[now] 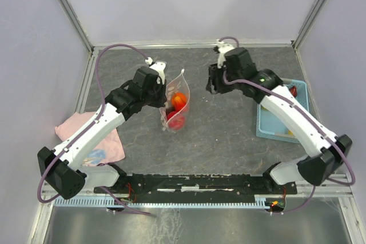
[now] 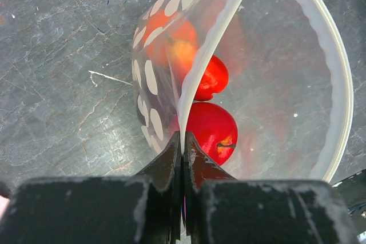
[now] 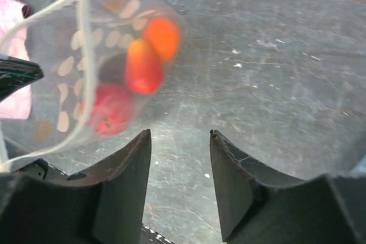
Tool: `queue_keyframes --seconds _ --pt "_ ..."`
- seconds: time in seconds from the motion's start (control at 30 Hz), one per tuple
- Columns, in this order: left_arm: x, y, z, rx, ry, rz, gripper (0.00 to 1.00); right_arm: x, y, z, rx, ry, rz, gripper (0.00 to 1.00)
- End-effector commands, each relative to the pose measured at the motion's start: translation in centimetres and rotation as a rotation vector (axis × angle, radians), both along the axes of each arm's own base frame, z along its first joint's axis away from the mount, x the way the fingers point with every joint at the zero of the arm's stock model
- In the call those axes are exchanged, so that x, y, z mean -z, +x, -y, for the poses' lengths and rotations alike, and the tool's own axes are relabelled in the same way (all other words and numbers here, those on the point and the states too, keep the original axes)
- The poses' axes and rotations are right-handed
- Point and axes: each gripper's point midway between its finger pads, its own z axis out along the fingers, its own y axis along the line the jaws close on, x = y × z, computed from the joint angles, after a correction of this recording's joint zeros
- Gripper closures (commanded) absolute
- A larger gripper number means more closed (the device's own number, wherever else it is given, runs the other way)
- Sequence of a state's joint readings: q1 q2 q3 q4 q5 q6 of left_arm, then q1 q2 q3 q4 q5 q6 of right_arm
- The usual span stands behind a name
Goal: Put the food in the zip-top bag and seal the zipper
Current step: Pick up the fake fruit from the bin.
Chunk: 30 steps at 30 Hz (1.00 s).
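Near the middle of the top view, the zip-top bag [image 1: 175, 108] stood upright on the grey table [image 1: 229, 135]. The left gripper [image 2: 183, 144] held it up, its jaws pressed together on the bag's near wall at the zipper [image 2: 213, 38]. The right gripper [image 3: 180, 141] hung to the right of the bag, apart from it, with its jaws spread and nothing between them.

Some of the food was already inside. The right wrist view showed, through the clear wall, an orange fruit [image 3: 163, 35] uppermost, a red-and-orange one [image 3: 142, 68] just below it, and a round red fruit [image 3: 111, 108] at the bottom of the pouch (a darker shape behind them was too blurred to name).

At the right edge of the top view, the light-blue basket [image 1: 269, 121] lay partly under the right arm. It held at least a small red piece [image 1: 293, 91] near its upper corner and something yellow [image 1: 284, 134] near its lower edge; the arm hid whatever else was in it. A pink cloth [image 1: 97, 144] lay at the lower left, well apart from the bag.

By my reading, the loading was partly done: a few fruits were bagged, and what sat in the basket had yet to be carried over. The sealing had not begun, since the zipper gaped in a wide loop in the left wrist view, its two sides well apart.
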<state>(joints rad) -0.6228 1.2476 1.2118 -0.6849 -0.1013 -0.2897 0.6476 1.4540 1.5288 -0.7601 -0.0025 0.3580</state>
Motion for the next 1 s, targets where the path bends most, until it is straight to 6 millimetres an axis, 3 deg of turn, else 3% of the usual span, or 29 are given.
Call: queue_keyframes --seconds 0.0,0.13,0.33,0.5,0.83,0.97 --pt "-2.1 0.3 0.2 0.001 -0.052 0.056 0.97 -1.0 -0.3 5.4 0.083 -0.010 0.019 0.45" --pt "-2.1 0.3 0.3 0.008 -0.056 0.053 0.97 0.6 0.6 10.9 0.235 -0.065 0.005 0.38" --pt "-2.0 0.2 0.3 0.009 -0.056 0.052 0.97 3.1 2.6 17.8 0.459 -0.111 -0.023 0.30" --pt "-2.2 0.2 0.3 0.010 -0.060 0.055 0.97 6.6 4.5 23.8 0.697 -0.053 -0.079 0.27" --pt "-2.0 0.2 0.4 0.013 -0.061 0.050 0.97 11.2 8.3 30.5 0.954 0.223 -0.063 0.23" --pt "-1.8 0.3 0.4 0.012 -0.056 0.047 0.97 12.4 9.4 33.8 1.086 0.288 -0.025 0.17"
